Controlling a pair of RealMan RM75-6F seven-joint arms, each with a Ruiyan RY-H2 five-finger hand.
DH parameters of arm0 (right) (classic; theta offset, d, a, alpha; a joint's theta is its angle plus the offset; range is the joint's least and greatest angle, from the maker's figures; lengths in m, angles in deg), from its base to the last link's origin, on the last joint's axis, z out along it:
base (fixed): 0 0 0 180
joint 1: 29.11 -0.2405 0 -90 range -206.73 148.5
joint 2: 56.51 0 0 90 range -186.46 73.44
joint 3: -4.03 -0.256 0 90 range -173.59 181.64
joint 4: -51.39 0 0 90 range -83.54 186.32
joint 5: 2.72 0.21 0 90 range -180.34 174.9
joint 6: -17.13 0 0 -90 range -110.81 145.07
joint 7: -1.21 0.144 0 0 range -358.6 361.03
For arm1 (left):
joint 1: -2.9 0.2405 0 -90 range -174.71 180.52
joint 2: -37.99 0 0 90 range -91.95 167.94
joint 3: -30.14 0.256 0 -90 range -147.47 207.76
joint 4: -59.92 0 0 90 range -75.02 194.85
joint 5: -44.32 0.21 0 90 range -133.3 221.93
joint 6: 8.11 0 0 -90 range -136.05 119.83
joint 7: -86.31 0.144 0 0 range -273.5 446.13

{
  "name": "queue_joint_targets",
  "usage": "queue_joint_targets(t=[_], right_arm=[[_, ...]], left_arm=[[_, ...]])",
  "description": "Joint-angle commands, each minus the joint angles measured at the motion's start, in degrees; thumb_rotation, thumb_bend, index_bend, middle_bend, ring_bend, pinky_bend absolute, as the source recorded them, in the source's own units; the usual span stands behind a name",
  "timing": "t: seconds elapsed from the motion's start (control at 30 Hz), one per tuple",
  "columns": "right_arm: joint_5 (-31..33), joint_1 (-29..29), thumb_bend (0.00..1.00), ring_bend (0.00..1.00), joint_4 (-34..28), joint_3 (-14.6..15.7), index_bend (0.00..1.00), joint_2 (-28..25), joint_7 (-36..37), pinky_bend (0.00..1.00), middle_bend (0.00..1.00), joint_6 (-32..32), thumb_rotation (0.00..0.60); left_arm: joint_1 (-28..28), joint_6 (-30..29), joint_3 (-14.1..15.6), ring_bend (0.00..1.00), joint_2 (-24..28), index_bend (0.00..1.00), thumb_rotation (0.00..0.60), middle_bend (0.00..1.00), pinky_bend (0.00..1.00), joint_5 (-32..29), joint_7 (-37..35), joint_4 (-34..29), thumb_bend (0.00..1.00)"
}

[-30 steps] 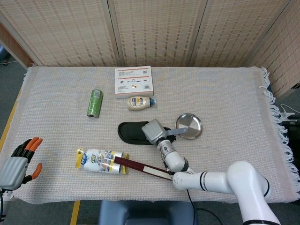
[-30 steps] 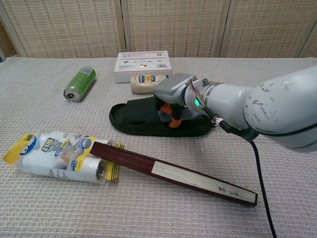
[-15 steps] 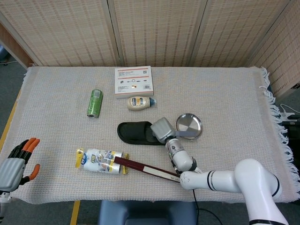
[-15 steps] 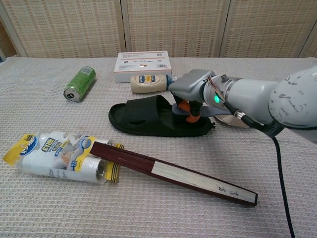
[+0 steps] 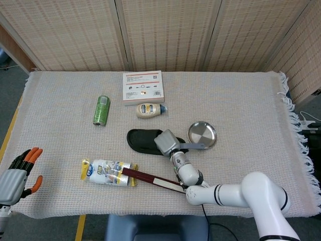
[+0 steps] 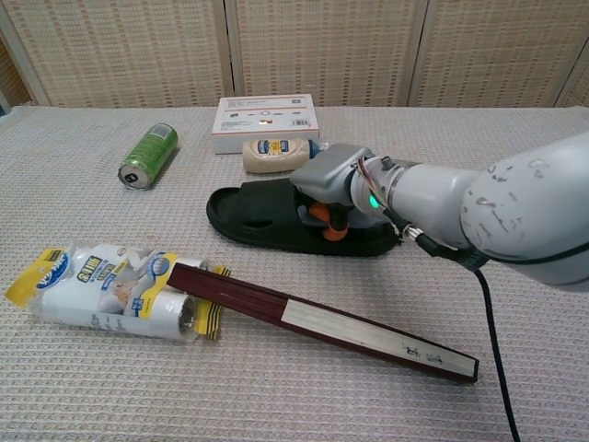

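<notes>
**Right hand on the slipper: a flat grey tool held against it**

I find my right hand (image 6: 333, 189) lowered onto the heel end of the black slipper (image 6: 267, 214), which lies flat on the table (image 5: 241, 100) near its middle, toe toward my left. In the chest view, orange-tipped fingers (image 6: 324, 219) curl down into the footbed behind the strap. They hold a flat grey tool against the slipper.

My left hand (image 5: 17, 173) hangs off the near left corner of the table, fingers spread, holding nothing.

Surroundings noted:
- a steel dish (image 5: 202, 133) just beside the slipper's heel, on my right;
- a long dark folded fan (image 6: 322, 319) lying near the slipper on my side, one end resting on a packet of rolls (image 6: 106, 290);
- a mayonnaise bottle (image 6: 275, 155) and a white box (image 6: 265, 117) just beyond the slipper, a green can (image 6: 147, 156) further left.

Judgement: to do this step well, I should keep hold of the grey tool and move it back and forth over the slipper. A soft sole may fold or slip. I should keep the wrist away from the dish, which would slide easily if nudged.
</notes>
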Motion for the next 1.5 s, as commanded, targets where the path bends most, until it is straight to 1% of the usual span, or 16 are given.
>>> queue_joint_targets(t=[0.03, 0.17, 0.37, 0.47, 0.67, 0.8, 0.97, 1.07, 1.17, 1.3, 1.43, 1.5], right_arm=[[-0.8, -0.3, 0.44, 0.63, 1.6, 0.0, 0.92, 1.4, 0.5, 0.74, 0.73, 0.6, 0.600], [0.2, -0.2, 0.44, 0.63, 1.4, 0.9, 0.92, 1.1, -0.5, 0.74, 0.73, 0.8, 0.600], [2.2, 0.6, 0.44, 0.63, -3.3, 3.0, 0.92, -2.7, -3.0, 0.74, 0.73, -1.1, 0.600], [3.3, 0.9, 0.44, 0.63, -5.6, 3.5, 0.92, -4.3, -3.5, 0.74, 0.73, -1.9, 0.600], [4.0, 1.0, 0.44, 0.63, -7.2, 4.0, 0.92, -5.3, -3.8, 0.74, 0.73, -2.4, 0.600], [3.5, 0.3, 0.44, 0.63, -5.4, 3.0, 0.92, -3.8, -3.1, 0.74, 0.73, -1.7, 0.600], [2.2, -0.8, 0.44, 0.63, -0.1, 1.3, 0.92, 0.5, -1.4, 0.74, 0.73, 0.3, 0.600], [1.4, -1.2, 0.44, 0.63, 2.5, 1.0, 0.92, 2.3, -0.7, 0.74, 0.73, 1.3, 0.600], [0.7, -0.9, 0.44, 0.63, 2.9, 1.3, 0.92, 2.4, -0.3, 0.74, 0.73, 1.4, 0.600], [0.1, 0.6, 0.44, 0.63, -0.7, 2.5, 0.92, -0.6, -0.5, 0.74, 0.73, -0.7, 0.600], [-0.8, 2.2, 0.44, 0.63, -6.1, 3.4, 0.92, -5.1, 0.0, 0.74, 0.73, -3.3, 0.600], [-1.5, 3.4, 0.44, 0.63, -9.1, 3.3, 0.92, -8.1, 1.1, 0.74, 0.73, -4.9, 0.600]], left_arm=[[0.0, 0.0, 0.0, 0.00, 0.1, 0.00, 0.600, 0.00, 0.13, 0.0, -0.2, 0.1, 0.49], [0.1, -0.2, 0.0, 0.00, 0.2, 0.00, 0.600, 0.00, 0.13, 0.1, -0.4, 0.1, 0.49], [0.3, -0.4, 0.0, 0.00, 0.2, 0.00, 0.600, 0.00, 0.13, 0.1, -0.3, 0.1, 0.49], [0.2, -0.4, 0.1, 0.00, 0.1, 0.00, 0.600, 0.00, 0.13, 0.3, 0.0, 0.0, 0.49], [-0.1, 0.0, 0.0, 0.00, -0.1, 0.00, 0.600, 0.00, 0.13, 0.4, 0.2, -0.1, 0.49], [-0.4, 0.8, -0.1, 0.00, -0.1, 0.00, 0.600, 0.00, 0.13, 0.0, 0.0, 0.1, 0.49], [-0.6, 1.1, -0.3, 0.00, -0.1, 0.00, 0.600, 0.00, 0.13, -0.4, -0.4, 0.3, 0.49], [-0.4, 0.9, -0.3, 0.00, 0.1, 0.00, 0.600, 0.00, 0.13, -0.4, -0.8, 0.4, 0.49], [-0.3, 0.8, -0.2, 0.00, 0.2, 0.00, 0.600, 0.00, 0.13, -0.5, -0.8, 0.4, 0.49], [-0.1, 0.3, -0.2, 0.00, 0.1, 0.00, 0.600, 0.00, 0.13, -0.2, -0.5, 0.3, 0.49], [0.0, 0.1, -0.1, 0.00, 0.0, 0.00, 0.600, 0.00, 0.13, 0.0, 0.0, 0.2, 0.49], [-0.1, 0.3, 0.0, 0.00, -0.1, 0.00, 0.600, 0.00, 0.13, 0.0, 0.5, 0.1, 0.49]])
